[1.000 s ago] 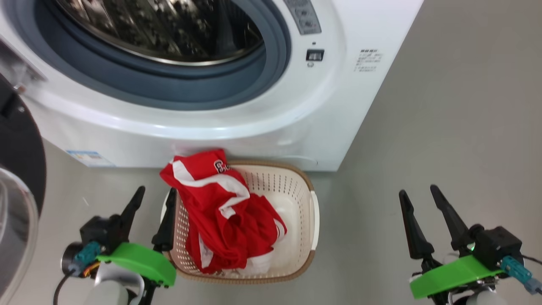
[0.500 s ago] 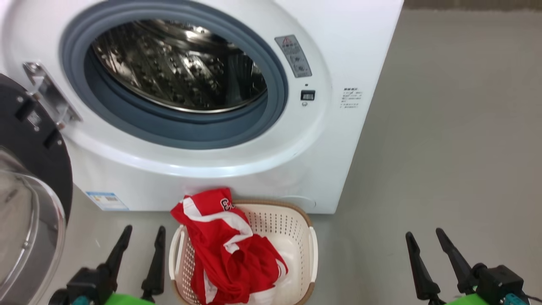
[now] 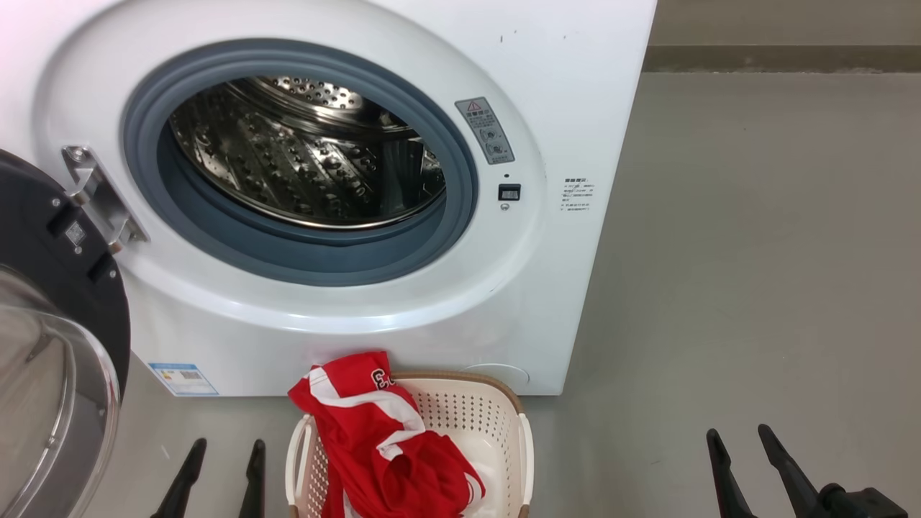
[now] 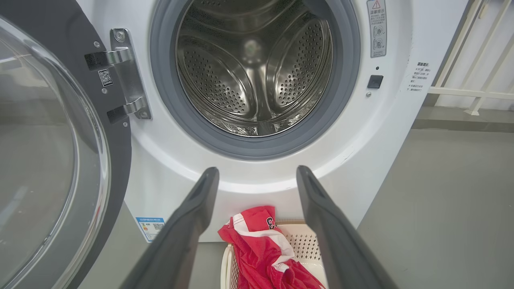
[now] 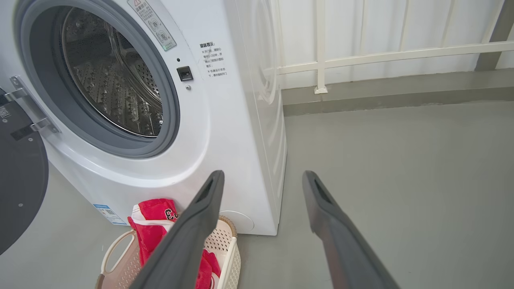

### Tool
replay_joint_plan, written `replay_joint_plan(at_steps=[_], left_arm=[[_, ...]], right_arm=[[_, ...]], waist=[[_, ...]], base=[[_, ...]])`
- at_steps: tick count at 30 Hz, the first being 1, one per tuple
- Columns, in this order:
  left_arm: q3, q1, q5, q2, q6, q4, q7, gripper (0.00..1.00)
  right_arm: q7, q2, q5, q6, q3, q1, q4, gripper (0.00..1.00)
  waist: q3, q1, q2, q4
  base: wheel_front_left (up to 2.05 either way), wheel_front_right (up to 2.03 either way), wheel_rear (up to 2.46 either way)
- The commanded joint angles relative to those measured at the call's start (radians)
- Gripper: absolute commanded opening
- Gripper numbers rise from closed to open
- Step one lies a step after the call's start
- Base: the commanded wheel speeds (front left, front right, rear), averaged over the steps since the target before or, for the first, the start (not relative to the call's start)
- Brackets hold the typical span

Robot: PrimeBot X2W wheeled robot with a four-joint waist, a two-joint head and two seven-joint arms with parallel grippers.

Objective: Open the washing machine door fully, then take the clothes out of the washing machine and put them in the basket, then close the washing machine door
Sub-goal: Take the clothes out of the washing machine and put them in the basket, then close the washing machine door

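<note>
The washing machine stands with its steel drum bare inside. The washing machine door hangs wide open at the left, black rim and glass bowl facing me. The basket sits on the floor against the machine's front. The red clothes with white stripes are piled in it and hang over its back rim. My left gripper is open beside the basket's left side. My right gripper is open over bare floor at the right. Left wrist view: left gripper, drum, clothes. Right wrist view: right gripper, basket.
Grey floor spreads to the right of the machine. A low kerb and a white railing run behind it. The open door takes up the room at the left. A blue label marks the machine's lower left corner.
The head camera has tilted up: machine and basket sit lower in the picture and only the fingertips of both grippers remain in it. Both grippers stay open; the clothes lie as before.
</note>
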Motion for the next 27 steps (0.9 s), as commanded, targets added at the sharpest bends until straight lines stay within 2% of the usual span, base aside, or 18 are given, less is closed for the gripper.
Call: replay_joint_plan(at_steps=[1, 21, 27], left_arm=[[0.049, 0.001, 0.009, 0.007, -0.005, -0.037, -0.006, 1.0], [0.052, 0.011, 0.027, -0.006, -0.005, -0.055, -0.006, 1.0], [0.055, 0.008, 0.038, -0.008, -0.005, -0.052, -0.006, 1.0]], right_arm=[[-0.006, -0.013, 0.003, 0.005, 0.015, -0.004, -0.032, 1.0], [-0.006, -0.013, 0.004, 0.005, 0.001, 0.007, -0.038, 1.0], [-0.006, -0.013, 0.005, 0.005, 0.001, 0.003, -0.036, 1.0]], waist=[[-0.006, 0.0, 0.0, -0.004], [-0.005, 0.0, 0.0, -0.001], [-0.004, 0.0, 0.0, 0.001]], base=[[0.0, 0.0, 0.0], [0.0, 0.0, 0.0], [-0.56, 0.56, 0.0]])
